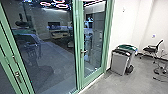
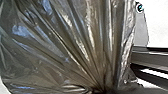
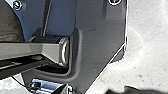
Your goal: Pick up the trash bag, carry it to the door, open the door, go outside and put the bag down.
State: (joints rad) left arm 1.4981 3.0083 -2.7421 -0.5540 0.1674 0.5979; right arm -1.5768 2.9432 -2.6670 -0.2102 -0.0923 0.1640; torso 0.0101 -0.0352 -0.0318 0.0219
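"Trash bag [image 2: 75, 45] first: where have we got it?"

"At the left gripper [image 2: 101, 91]. Its fingers look clenched on the gathered plastic; the folds all run together into one tight bunch there."

"What does the bag look like?"

"Dark, brownish, shiny film, thin and creased, spreading wide out of that bunch."

"And the right gripper?"

"I can't tell what state it's in. By that arm there's pale, brightly lit ground [image 3: 145, 50]."

"Right, and farther out?"

"Ahead of the robot are tall glass panels in a green frame [image 1: 80, 37]. A lever handle [image 1: 83, 52] sits on the upright between the two larger panes, and there's more metal hardware [image 1: 18, 76] on the frame at the left."

"Anything through the glass?"

"A dim room, with what looks like a dark screen [image 1: 54, 24]. Pinkish light rings [image 1: 60, 5] show high up, though I can't say if they're inside or reflected."

"And on the right?"

"A grey bin [image 1: 119, 63] with a dark top, standing near the door frame, and just behind it another with a green top [image 1: 127, 47]. Beyond those, a black office chair [image 1: 150, 49] stands near the white wall [image 1: 126, 27], and part of a chair base [image 1: 161, 71] is at the edge. The floor [image 1: 112, 85] is grey."
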